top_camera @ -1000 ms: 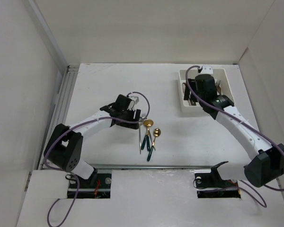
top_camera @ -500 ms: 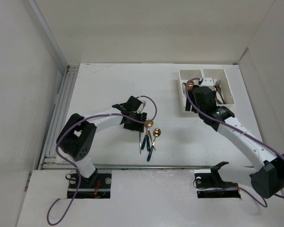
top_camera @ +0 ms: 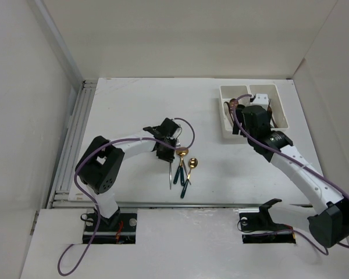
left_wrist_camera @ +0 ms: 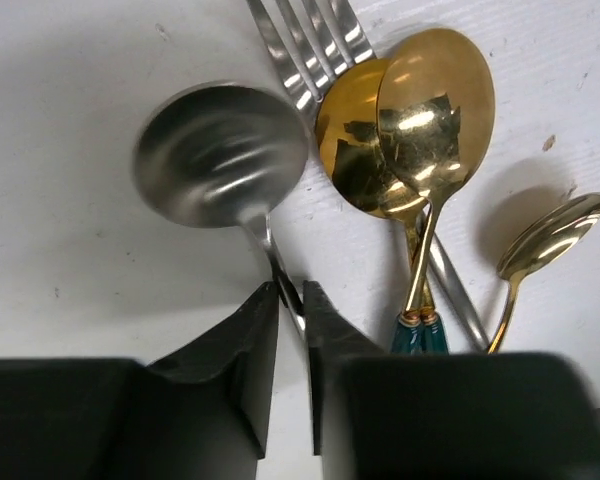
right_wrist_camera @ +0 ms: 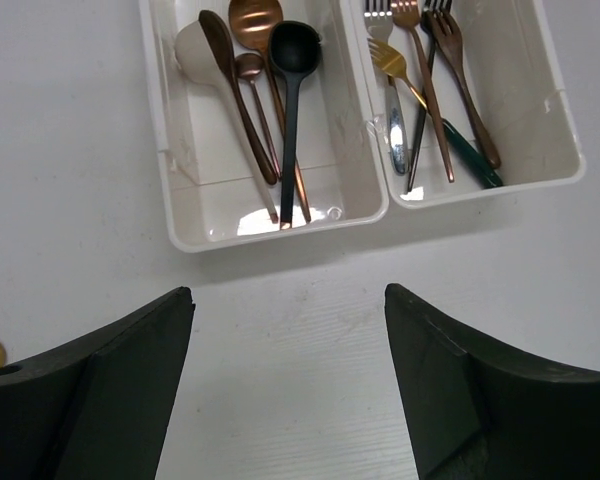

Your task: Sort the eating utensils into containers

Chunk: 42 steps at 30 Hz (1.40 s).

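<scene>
The silver spoon [left_wrist_camera: 223,155] has a blurred bowl, and its handle vanishes between the closed-in fingers [left_wrist_camera: 245,350] of the left pincer [left_wrist_camera: 290,300], whose body also cuts off the green handles [left_wrist_camera: 412,332]. The fork [left_wrist_camera: 310,45] loses its tine tips at the top edge. In the overhead view the right arm [top_camera: 262,131] covers part of the tray [top_camera: 223,113], its contents too small to name.

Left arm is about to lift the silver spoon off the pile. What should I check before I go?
1. Left gripper straddles the silver spoon handle: ok.
2. Grip clamped tight: cannot tell.
3. Spoon free of the silver fork tines: cannot tell, they lie edge to edge.
4. Right gripper open and empty: ok.
5. Room in the spoon compartment of the tray: ok.
6. Way to the tray clear: not ok, the right arm hangs at its near edge.
</scene>
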Motion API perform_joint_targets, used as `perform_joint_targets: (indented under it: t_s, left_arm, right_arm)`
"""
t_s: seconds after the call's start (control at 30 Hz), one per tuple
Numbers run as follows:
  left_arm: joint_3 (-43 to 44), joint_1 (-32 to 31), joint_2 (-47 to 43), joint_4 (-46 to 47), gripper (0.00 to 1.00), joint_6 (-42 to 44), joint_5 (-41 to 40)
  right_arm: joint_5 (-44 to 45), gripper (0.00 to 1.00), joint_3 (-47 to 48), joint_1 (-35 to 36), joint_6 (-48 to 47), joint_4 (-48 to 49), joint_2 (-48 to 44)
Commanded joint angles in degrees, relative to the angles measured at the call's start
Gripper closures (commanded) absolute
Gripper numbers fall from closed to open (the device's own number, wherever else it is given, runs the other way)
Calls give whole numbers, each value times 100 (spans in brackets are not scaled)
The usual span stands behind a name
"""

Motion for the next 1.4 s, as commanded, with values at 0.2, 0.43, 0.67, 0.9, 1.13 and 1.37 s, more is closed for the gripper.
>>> perform_joint_targets:
  t_s: [0.2,0.43,0.67,0.9,1.13,1.37]
  left_arm:
    - [10,198,588,-601,100,-99,-63]
    - [1169,1226,-44,-715,100,-100,-21]
    - [2516,1350,-1300,783,100,533,777]
    - [2059,1350,-2373,2772,100,244,1684]
    - [1936,1350,-2558,3090,100,164,2080]
    - [1769,1297,-2673,3143,100,-11,2265]
  right_arm:
    - [-245,18,323,-111,-523,212,-70]
    - [-1992,17,665,293,-1490,1056,263]
    - [-4454,9,1746,662,-1764,2023,878]
    - [-6046,7,2766,1110,-1423,2858,1679]
    - [-5696,10,3171,1287,-1036,3078,2100]
    - [-5353,23,3171,1287,-640,3289,2268]
